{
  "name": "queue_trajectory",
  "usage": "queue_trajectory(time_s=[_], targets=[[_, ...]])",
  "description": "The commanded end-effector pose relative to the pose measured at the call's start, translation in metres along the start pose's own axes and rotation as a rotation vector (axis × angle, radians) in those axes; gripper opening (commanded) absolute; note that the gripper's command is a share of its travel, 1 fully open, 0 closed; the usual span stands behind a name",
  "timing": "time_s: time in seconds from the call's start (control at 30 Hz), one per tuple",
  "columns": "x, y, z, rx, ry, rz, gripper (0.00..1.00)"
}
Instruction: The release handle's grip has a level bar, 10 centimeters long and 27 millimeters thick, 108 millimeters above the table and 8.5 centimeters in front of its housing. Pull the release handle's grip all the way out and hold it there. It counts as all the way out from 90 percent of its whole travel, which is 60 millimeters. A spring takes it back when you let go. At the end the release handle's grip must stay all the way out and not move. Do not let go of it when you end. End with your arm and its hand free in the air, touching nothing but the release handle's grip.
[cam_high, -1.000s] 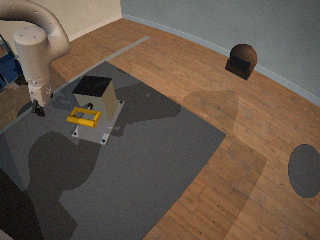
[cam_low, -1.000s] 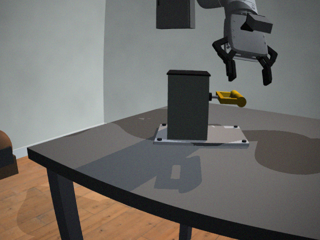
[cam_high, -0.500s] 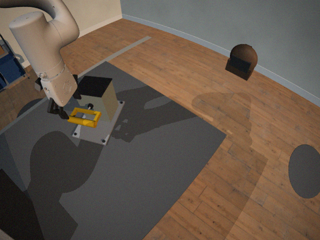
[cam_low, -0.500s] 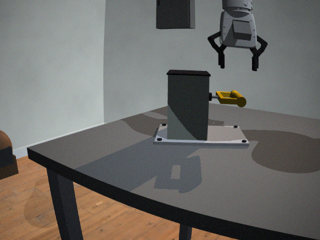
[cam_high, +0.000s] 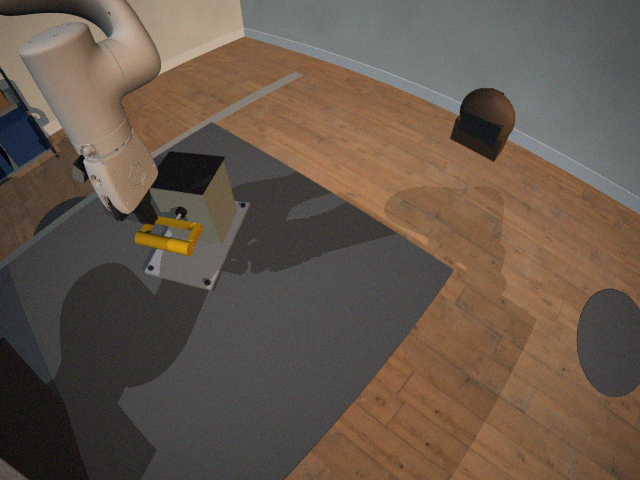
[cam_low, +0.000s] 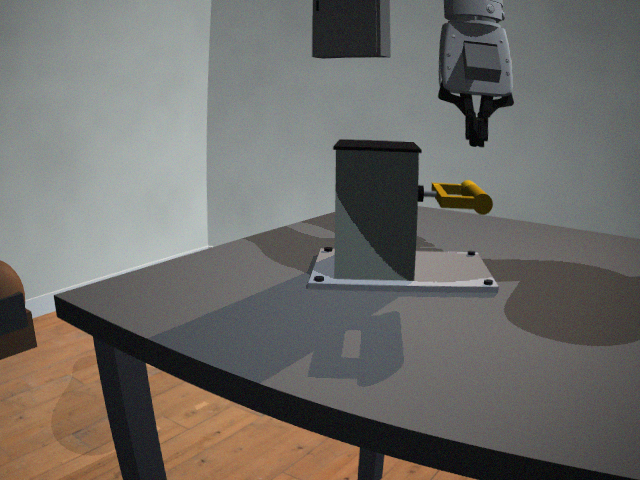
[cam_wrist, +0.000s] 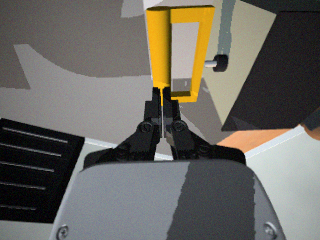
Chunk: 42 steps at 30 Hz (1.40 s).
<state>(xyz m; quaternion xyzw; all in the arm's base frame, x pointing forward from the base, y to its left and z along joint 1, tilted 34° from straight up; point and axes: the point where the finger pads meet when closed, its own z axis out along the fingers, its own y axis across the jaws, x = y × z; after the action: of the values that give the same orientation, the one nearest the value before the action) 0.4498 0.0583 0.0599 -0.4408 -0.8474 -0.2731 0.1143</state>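
Observation:
The yellow release handle's grip (cam_high: 168, 238) sticks out on a thin rod from the front of a tan housing (cam_high: 196, 193) with a black top, which stands on a grey base plate (cam_high: 193, 253). It also shows in the exterior view (cam_low: 462, 196) and in the wrist view (cam_wrist: 175, 52). My gripper (cam_low: 476, 138) hangs in the air above the grip's bar with a clear gap below the fingertips. Its fingers are shut together and hold nothing, as the wrist view (cam_wrist: 163, 95) shows. The grip sits close to the housing.
The table (cam_low: 361, 330) is dark grey with its edge toward the exterior view. A dark box (cam_low: 350, 28) hangs above the housing. A brown domed object (cam_high: 485, 121) sits on the wooden floor far to the right.

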Motion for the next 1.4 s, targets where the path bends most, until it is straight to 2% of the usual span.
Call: queue_trajectory(time_s=[0.0,1.0,1.03,1.37], targets=[[-0.0005,0.0006,-0.0005,-0.001,-0.001,0.000,0.00],[-0.0005,0.0006,-0.0005,-0.001,-0.001,0.000,0.00],[-0.0005,0.0006,-0.0005,-0.001,-0.001,0.000,0.55],[-0.0005,0.0006,-0.0005,-0.001,-0.001,0.000,0.55]])
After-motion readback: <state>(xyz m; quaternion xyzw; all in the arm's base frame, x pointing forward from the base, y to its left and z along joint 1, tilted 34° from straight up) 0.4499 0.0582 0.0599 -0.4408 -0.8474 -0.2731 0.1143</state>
